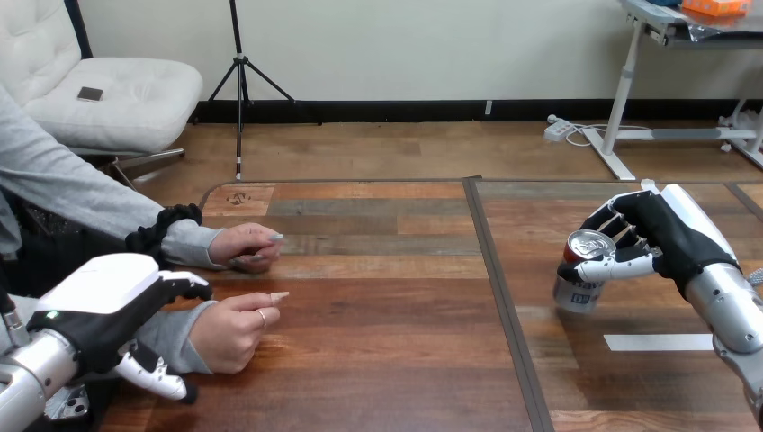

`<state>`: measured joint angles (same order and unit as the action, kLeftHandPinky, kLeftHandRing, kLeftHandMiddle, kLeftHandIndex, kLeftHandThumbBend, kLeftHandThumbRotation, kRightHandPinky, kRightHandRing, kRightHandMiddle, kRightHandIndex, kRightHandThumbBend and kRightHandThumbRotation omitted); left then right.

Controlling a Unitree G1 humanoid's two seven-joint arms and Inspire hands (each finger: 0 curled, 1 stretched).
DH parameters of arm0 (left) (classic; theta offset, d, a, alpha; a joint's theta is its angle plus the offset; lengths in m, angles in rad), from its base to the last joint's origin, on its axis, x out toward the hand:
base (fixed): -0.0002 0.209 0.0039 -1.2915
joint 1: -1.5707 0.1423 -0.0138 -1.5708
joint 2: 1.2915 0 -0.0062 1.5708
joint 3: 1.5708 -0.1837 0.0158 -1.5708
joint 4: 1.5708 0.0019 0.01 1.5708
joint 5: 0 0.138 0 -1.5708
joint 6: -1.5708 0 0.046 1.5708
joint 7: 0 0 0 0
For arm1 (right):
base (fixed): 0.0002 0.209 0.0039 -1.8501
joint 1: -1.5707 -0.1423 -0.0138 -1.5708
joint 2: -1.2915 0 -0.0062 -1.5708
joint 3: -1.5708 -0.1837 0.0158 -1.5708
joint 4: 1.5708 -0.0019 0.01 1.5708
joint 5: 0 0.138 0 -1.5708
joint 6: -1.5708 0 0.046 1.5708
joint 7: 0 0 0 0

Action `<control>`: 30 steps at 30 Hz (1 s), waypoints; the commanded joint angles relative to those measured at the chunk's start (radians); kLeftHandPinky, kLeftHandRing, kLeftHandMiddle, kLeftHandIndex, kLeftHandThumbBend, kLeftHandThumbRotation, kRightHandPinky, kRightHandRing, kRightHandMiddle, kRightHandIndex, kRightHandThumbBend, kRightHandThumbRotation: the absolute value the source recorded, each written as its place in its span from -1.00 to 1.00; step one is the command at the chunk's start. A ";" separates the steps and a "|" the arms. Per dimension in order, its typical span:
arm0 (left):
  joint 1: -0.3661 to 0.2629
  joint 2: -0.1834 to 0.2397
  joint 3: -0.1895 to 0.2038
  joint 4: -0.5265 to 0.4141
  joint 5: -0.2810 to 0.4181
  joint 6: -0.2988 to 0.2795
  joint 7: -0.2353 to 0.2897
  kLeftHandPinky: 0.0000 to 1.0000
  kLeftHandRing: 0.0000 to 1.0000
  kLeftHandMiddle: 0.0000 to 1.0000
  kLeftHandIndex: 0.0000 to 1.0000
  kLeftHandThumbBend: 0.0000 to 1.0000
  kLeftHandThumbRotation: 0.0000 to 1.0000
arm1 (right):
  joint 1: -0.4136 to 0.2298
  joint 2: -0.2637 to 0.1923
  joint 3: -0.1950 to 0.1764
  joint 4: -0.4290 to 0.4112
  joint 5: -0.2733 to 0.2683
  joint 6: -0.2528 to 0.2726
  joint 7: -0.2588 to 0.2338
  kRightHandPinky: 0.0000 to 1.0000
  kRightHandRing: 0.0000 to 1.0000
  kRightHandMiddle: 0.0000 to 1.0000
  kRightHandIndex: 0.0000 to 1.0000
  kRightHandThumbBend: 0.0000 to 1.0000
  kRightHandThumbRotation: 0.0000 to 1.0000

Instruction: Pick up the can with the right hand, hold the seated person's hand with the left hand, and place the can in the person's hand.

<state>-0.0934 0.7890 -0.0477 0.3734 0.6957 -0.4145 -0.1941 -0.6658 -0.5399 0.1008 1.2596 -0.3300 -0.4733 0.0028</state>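
Metal can (578,273): at 3 o'clock on the wooden table (387,315), tilted, silver top showing; whether its base touches the wood cannot be told.
Right hand (661,234): at 3 o'clock, wrapped round the can's upper part, thumb across its front.
Left hand (99,310): at 8 o'clock, over the grey-sleeved wrist of the person's nearer hand (225,333); it grips nothing.
Person's farther hand (245,246): at 9 o'clock, resting on the table.
White tape strip (657,342): at 4 o'clock, near the can.
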 commanded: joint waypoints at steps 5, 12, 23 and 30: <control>-0.012 0.048 0.001 -0.041 0.039 0.037 0.048 0.46 0.56 0.62 0.58 1.00 -0.56 | -0.056 -0.025 -0.018 -0.056 0.019 -0.021 -0.011 -0.28 -0.18 -0.09 -0.06 0.41 -1.00; -0.021 0.048 -0.010 -0.002 0.049 0.044 0.074 0.45 0.55 0.61 0.58 1.00 -0.54 | -0.057 -0.023 -0.017 -0.053 0.018 -0.018 -0.009 -0.22 -0.13 -0.07 -0.06 0.40 -1.00; -0.036 0.052 -0.034 0.023 0.069 0.093 0.071 0.43 0.57 0.63 0.61 1.00 -0.51 | -0.054 -0.023 -0.012 -0.053 0.011 -0.026 -0.016 -0.25 -0.17 -0.09 -0.06 0.42 -1.00; -0.047 0.053 -0.047 0.033 0.073 0.132 0.057 0.47 0.61 0.65 0.63 1.00 -0.53 | -0.053 -0.023 -0.014 -0.052 0.014 -0.030 -0.015 -0.26 -0.18 -0.10 -0.07 0.43 -1.00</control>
<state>-0.0808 0.8132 -0.0746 0.4018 0.7578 -0.3045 -0.1393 -0.6658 -0.5405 0.1009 1.2596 -0.3300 -0.4733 0.0028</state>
